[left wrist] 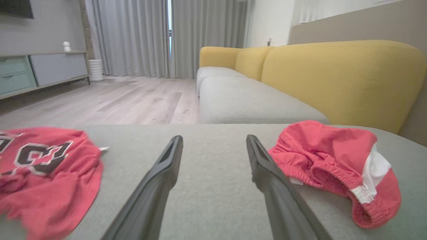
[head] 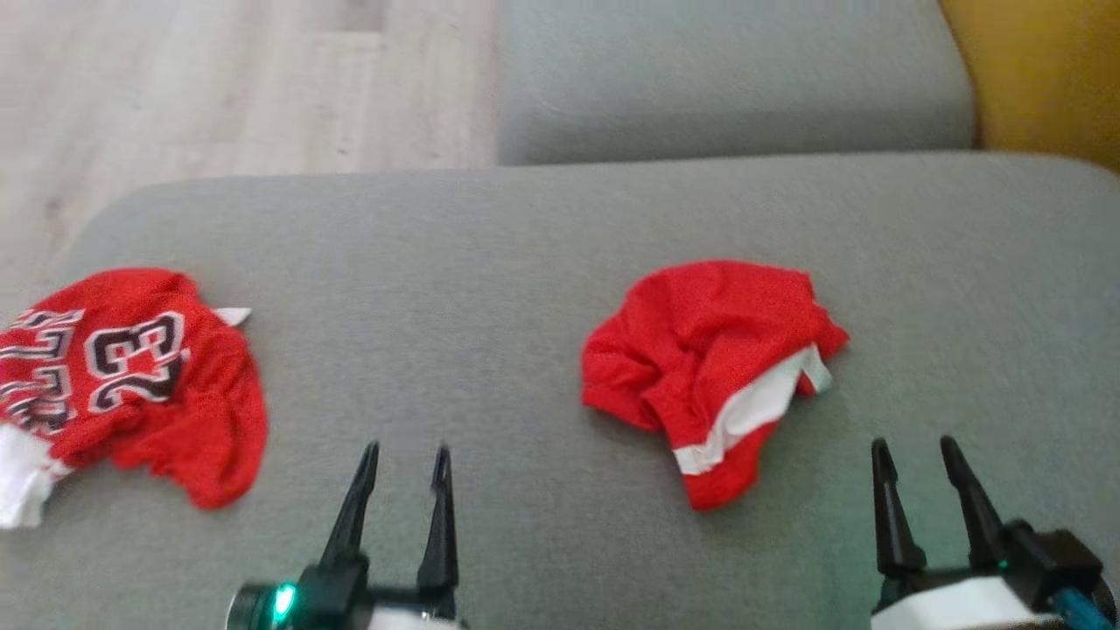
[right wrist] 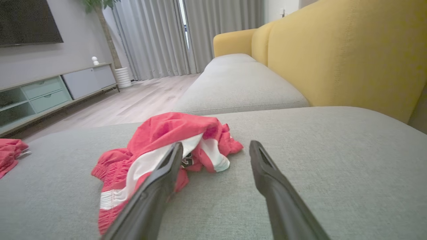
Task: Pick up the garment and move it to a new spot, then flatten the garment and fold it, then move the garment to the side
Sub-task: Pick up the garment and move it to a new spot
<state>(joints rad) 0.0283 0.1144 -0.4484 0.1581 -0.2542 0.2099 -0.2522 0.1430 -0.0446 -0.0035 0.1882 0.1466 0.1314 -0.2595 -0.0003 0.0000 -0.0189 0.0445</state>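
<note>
Two red garments lie crumpled on the grey cushion (head: 490, 254). A jersey (head: 131, 376) with black-and-white lettering lies at the far left, reaching the cushion's edge; the left wrist view has this jersey (left wrist: 43, 166) at its left. Red shorts (head: 709, 350) with a white stripe lie right of the middle. My left gripper (head: 407, 451) stands open over bare cushion between the two, touching neither. My right gripper (head: 913, 442) is open just right of and nearer than the shorts (right wrist: 166, 133). From the left wrist, the shorts (left wrist: 333, 156) lie right of my open left gripper (left wrist: 214, 137).
A second grey seat cushion (head: 726, 79) adjoins at the back, with a yellow backrest (head: 1041, 70) to the right. Pale wooden floor (head: 219, 87) lies beyond the cushion's left and far edges. A low cabinet (right wrist: 50, 93) and curtains (right wrist: 156, 36) stand across the room.
</note>
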